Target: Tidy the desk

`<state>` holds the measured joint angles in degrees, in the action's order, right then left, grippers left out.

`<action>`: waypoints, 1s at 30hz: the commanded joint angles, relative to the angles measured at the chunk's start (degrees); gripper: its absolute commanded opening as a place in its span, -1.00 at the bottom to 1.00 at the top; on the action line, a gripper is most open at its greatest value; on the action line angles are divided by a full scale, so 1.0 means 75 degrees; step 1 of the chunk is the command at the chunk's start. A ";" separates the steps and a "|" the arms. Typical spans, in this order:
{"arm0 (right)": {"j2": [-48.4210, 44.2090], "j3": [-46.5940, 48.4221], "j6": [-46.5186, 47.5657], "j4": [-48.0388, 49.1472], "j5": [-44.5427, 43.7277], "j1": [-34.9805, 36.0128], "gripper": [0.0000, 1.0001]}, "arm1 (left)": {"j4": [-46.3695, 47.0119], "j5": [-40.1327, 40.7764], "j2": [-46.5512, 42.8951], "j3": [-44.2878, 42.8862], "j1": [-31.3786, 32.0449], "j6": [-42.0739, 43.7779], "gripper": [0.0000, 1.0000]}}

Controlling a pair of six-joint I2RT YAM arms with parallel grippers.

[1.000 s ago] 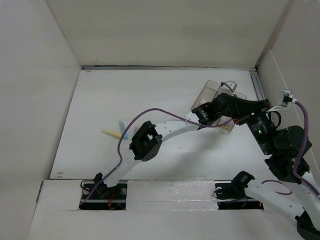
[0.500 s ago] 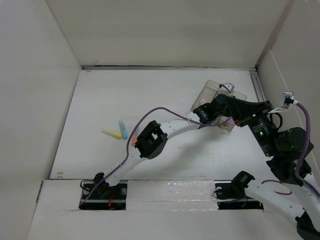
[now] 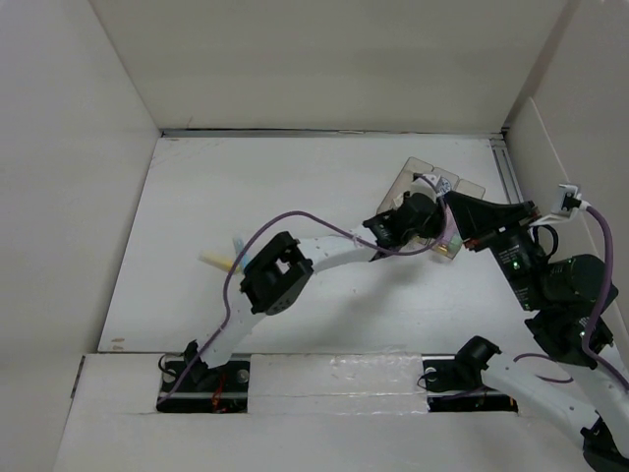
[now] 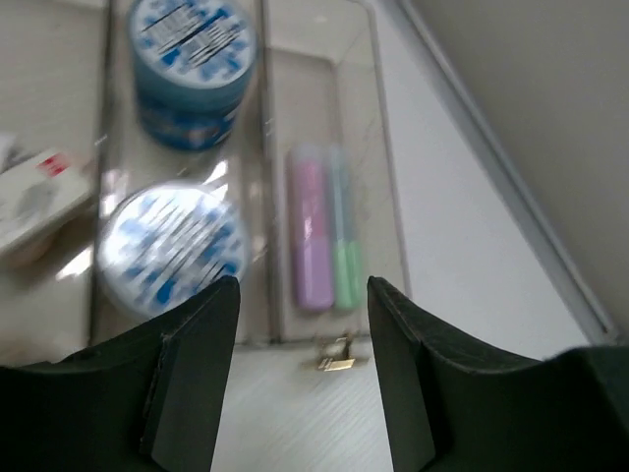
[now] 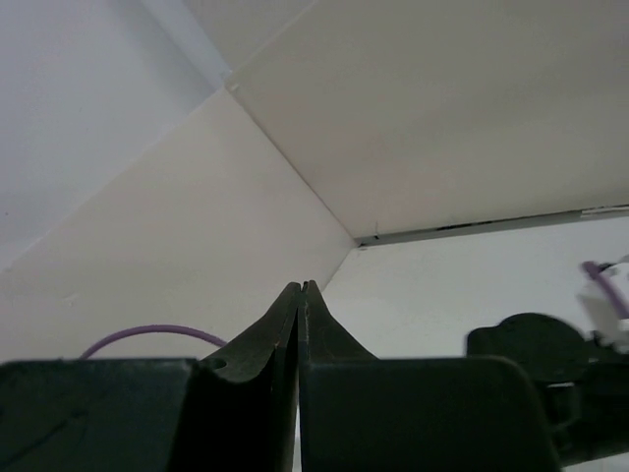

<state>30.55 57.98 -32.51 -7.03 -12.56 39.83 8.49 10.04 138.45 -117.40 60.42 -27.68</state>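
Note:
The desk [image 3: 295,187] is a white plank tabletop between white walls. A clear tray [image 3: 462,187] stands at its back right. In the left wrist view the tray [image 4: 383,177] holds two blue-and-white round tubs [image 4: 167,246] and a pink [image 4: 310,231] and a green highlighter [image 4: 344,236]. A small gold clip [image 4: 339,357] lies on the desk just outside the tray's near wall. My left gripper [image 3: 413,218] [image 4: 302,295] is open and empty, above that clip. My right gripper [image 3: 454,204] [image 5: 301,290] is shut on nothing, raised over the tray.
A yellow stick [image 3: 216,262] and a light blue one [image 3: 237,243] lie at the desk's left, partly hidden by my left arm's elbow [image 3: 275,280]. A white packet with red print [image 4: 34,192] lies in the tray's left compartment. A metal rail [image 3: 506,167] runs along the right wall.
My left gripper has shifted slightly to the left and come lower. Its elbow has swung left over the blue stick. The right arm has barely moved.

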 commanded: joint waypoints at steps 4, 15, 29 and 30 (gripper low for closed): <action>-0.0170 -0.0323 0.0151 0.0269 -0.0259 0.0056 -1.00 | 0.1704 0.1566 -0.4440 0.4791 -0.0251 0.0410 0.00; 0.0322 -0.1109 -0.0024 0.0621 0.0197 0.0056 -0.44 | -0.1081 0.3697 -0.8990 0.9699 -0.1084 -0.1909 0.06; 0.0322 -0.1648 -0.0107 0.0644 0.0467 0.0056 -0.16 | -0.2060 0.3643 -0.8933 1.0966 -0.2359 -0.2615 0.12; 0.0322 -0.1648 -0.0106 0.0632 0.0467 0.0056 -0.15 | -0.1954 0.3491 -0.8887 1.1048 -0.2431 -0.2509 0.12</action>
<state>33.45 45.91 -33.04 -5.13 -9.98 39.83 -7.35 37.19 70.85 -36.32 44.49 -47.18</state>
